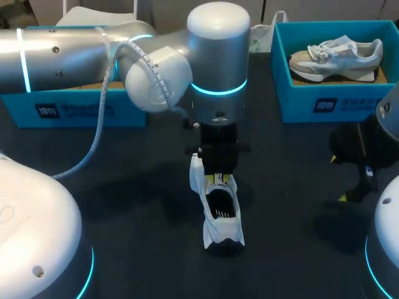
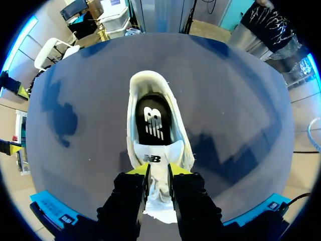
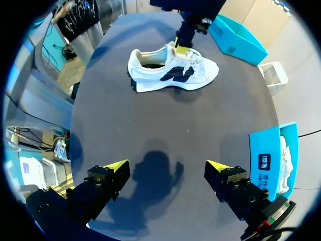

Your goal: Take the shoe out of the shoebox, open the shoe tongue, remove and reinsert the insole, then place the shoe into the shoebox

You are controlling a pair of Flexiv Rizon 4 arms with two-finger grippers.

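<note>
A white shoe (image 1: 219,218) stands on the dark table in the middle, its heel towards me. Its black insole (image 2: 154,120) lies inside. My left gripper (image 2: 159,174) comes down from above and is shut on the white shoe tongue (image 2: 156,159), one yellow tip on each side. The right wrist view shows the shoe (image 3: 170,71) from the side, with the left gripper (image 3: 181,47) at its tongue. My right gripper (image 3: 167,166) hovers open over bare table, well away from the shoe, and holds nothing; it shows at the right in the head view (image 1: 340,179).
A blue shoebox (image 1: 283,93) at the back right holds a second, grey and white shoe (image 1: 336,55). Another blue box (image 1: 75,109) stands at the back left, partly behind my left arm. Bare table surrounds the shoe.
</note>
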